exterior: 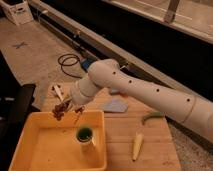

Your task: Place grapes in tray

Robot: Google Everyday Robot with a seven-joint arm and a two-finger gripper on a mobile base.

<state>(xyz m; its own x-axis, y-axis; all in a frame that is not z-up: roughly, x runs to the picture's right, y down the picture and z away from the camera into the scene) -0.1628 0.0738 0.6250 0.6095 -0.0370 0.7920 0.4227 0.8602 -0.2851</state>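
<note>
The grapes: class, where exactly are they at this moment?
In the camera view, the grapes hang at the gripper, left of centre, over the far rim of the yellow tray, left of the green-lined cup.

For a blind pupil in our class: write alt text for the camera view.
A white robot arm's gripper holds dark grapes over the far rim of a yellow tray on a wooden table. A green-lined cup stands in the tray.
</note>
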